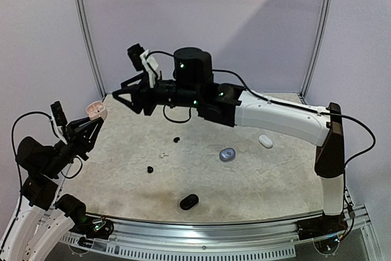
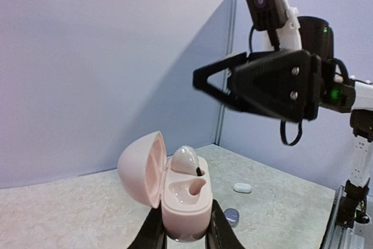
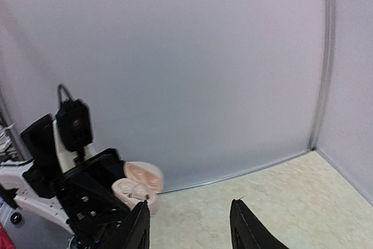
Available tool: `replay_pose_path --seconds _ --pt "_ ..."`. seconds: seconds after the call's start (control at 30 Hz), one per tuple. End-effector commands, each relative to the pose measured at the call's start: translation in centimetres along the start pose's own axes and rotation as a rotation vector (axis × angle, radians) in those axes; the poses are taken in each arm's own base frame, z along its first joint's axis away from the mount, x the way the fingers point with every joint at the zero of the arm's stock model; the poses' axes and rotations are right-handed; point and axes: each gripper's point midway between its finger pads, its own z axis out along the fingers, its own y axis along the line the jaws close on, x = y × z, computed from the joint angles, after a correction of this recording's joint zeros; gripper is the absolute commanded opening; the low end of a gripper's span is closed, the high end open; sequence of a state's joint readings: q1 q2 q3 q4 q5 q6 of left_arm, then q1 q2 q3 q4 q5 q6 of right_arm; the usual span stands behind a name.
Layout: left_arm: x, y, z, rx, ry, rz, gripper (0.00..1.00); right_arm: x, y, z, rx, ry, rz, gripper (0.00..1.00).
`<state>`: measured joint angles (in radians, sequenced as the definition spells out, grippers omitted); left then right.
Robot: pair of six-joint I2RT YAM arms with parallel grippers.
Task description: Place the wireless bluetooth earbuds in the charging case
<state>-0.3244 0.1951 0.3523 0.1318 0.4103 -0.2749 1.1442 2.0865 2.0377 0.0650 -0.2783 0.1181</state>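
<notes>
My left gripper (image 2: pixel 186 232) is shut on an open pink charging case (image 2: pixel 185 197) and holds it upright above the table's left edge; the case also shows in the top view (image 1: pixel 96 110). A pale pink earbud (image 2: pixel 186 160) stands in the case's far slot and sticks up; the near slot is empty. My right gripper (image 1: pixel 120 93) is open and empty in the air just right of the case, and its wrist view (image 3: pixel 189 227) shows the case (image 3: pixel 140 182) ahead on the left. Two black earbuds (image 1: pixel 176 140) (image 1: pixel 149 169) and a white one (image 1: pixel 162 155) lie on the table.
A black case (image 1: pixel 189 202) lies near the front edge. A blue-grey case (image 1: pixel 228 154) and a white case (image 1: pixel 265 141) lie to the right; both also show in the left wrist view (image 2: pixel 232 216) (image 2: pixel 242 188). The right arm (image 1: pixel 275 117) stretches across the back.
</notes>
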Motion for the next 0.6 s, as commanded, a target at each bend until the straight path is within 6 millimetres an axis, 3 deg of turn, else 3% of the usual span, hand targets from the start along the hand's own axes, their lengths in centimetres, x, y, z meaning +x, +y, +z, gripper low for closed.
replay_pose_path --seconds 0.0,0.1,0.17,0.2,0.27,0.3,0.4,0.43,0.5,0.57 --pt "3.0 4.1 -0.5 -0.221 0.074 -0.074 0.0 -3.0 -7.5 -4.6 0.332 0.046 0.087 0.47" --pt "3.6 5.0 -0.8 -0.274 0.088 -0.058 0.0 1.6 -12.4 -5.6 0.491 0.156 0.185 0.47" --pt "3.7 5.4 -0.9 -0.291 0.089 -0.037 0.0 5.1 -14.0 -5.4 0.517 0.244 0.203 0.48" --pt "3.8 5.5 -1.0 -0.298 0.09 -0.03 0.0 7.6 -14.3 -4.8 0.485 0.309 0.198 0.49" --pt "4.1 5.6 -1.0 -0.299 0.097 -0.018 0.0 10.5 -14.0 -3.8 0.396 0.406 0.194 0.5" --pt "4.2 5.6 -1.0 -0.3 0.099 -0.015 0.0 13.5 -14.5 -3.2 0.368 0.482 0.185 0.5" --pt "4.4 5.5 -1.0 -0.292 0.104 -0.013 0.0 18.1 -14.9 -2.5 0.3 0.615 0.159 0.52" --pt "4.5 5.4 -1.0 -0.29 0.104 -0.012 0.0 21.0 -15.4 -2.3 0.299 0.671 0.158 0.55" --pt "4.6 5.3 -1.0 -0.283 0.105 -0.009 0.0 24.5 -15.8 -2.1 0.288 0.728 0.158 0.62" --pt "4.6 5.2 -1.0 -0.275 0.106 -0.007 0.0 27.3 -16.1 -1.9 0.282 0.756 0.177 0.75"
